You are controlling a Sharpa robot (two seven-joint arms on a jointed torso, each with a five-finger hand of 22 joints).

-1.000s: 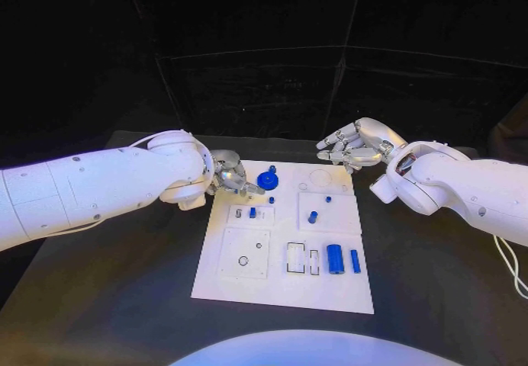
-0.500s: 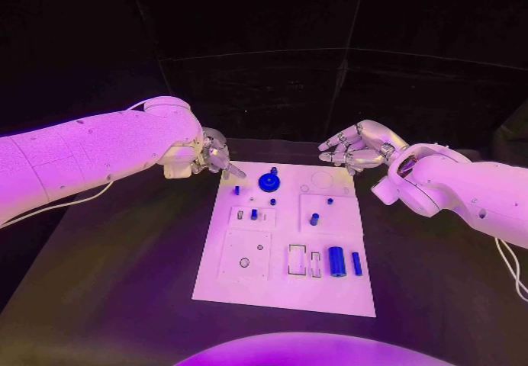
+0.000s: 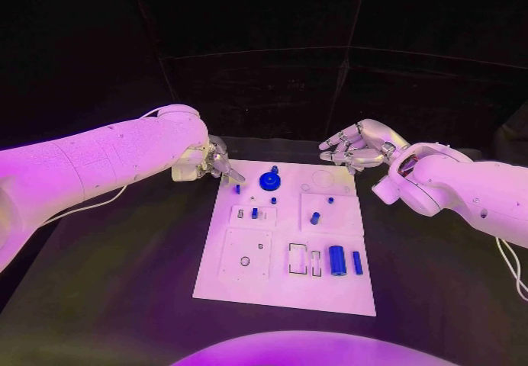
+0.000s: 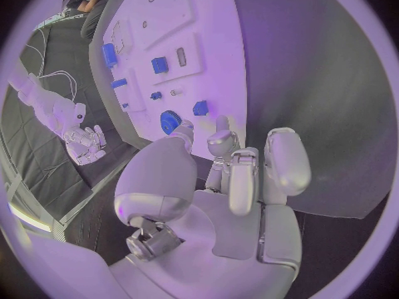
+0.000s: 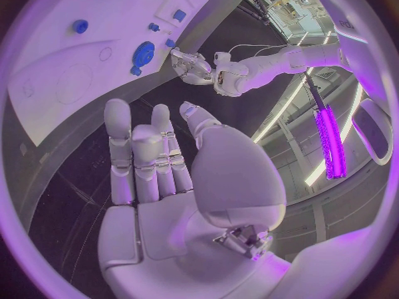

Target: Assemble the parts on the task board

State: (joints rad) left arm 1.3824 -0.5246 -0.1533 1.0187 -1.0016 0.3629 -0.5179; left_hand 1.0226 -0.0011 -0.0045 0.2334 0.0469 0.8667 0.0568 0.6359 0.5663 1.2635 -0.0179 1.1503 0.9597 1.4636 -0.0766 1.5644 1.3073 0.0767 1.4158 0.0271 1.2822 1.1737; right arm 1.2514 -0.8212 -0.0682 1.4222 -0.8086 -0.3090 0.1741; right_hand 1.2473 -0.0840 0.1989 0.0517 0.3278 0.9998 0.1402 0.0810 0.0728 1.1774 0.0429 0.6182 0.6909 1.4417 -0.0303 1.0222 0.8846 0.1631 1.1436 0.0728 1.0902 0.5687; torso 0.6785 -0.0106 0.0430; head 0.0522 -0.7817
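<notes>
Both hands empty at the far end of the task board.
Left hand (image 3: 217, 162) fingers (image 4: 280, 158) loosely apart, holding nothing, at the task board's (image 3: 269, 286) far left corner; right hand (image 3: 358, 146) likewise spread and empty beyond its far right corner. Blue gear (image 3: 268, 181) and cylinder (image 3: 336, 261) lie on the board, on the black counter (image 3: 132, 267).

A black table (image 3: 121, 259) spreads across the whole scene, dark cloth wrinkling around its edges, a black curtain (image 3: 275, 69) hangs behind it at twelve o'clock, and a thin white cable (image 3: 508, 263) trails down over the tabletop out at four o'clock.
</notes>
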